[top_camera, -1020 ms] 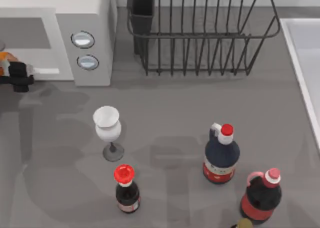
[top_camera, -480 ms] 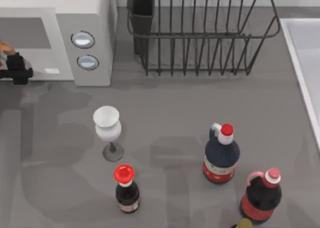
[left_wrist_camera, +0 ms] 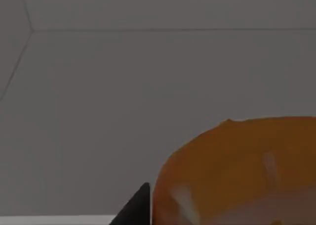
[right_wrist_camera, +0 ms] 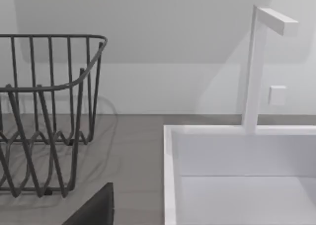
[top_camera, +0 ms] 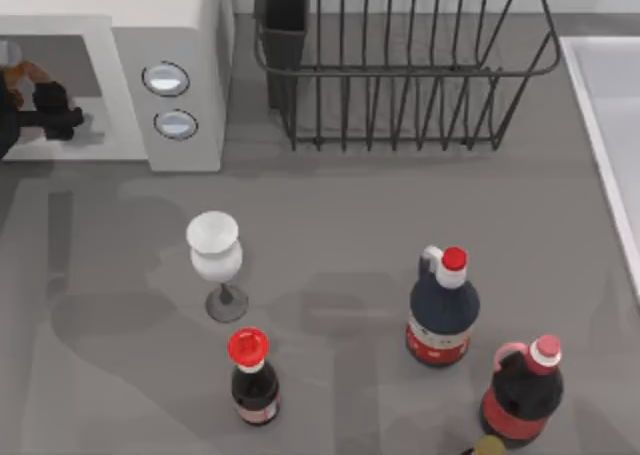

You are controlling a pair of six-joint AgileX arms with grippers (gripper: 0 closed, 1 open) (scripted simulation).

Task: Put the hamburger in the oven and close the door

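Left claw: black, at the far left of the desk, reaching into the grey cavity of the oven. Whether its fingers are spread or pressed together cannot be told.

Hamburger: orange-tan bun, close before the left wrist camera against the oven's grey inner walls, with a black fingertip just beside it. From above, a small orange patch of it shows at the left edge, just beside the claw, inside the oven opening.

Oven: white box at the far left, two round silver knobs on its right-hand panel.

Right claw: a dark finger shows in the right wrist view; its state cannot be told.

Other items:
- Dish rack, dark wire, far centre, right of the oven.
- Sink, white, at the right edge, with a white faucet.
- Wine glass, white, upright, near-left of centre.
- Red-capped bottle, dark, near the glass.
- Two larger dark bottles, near right.
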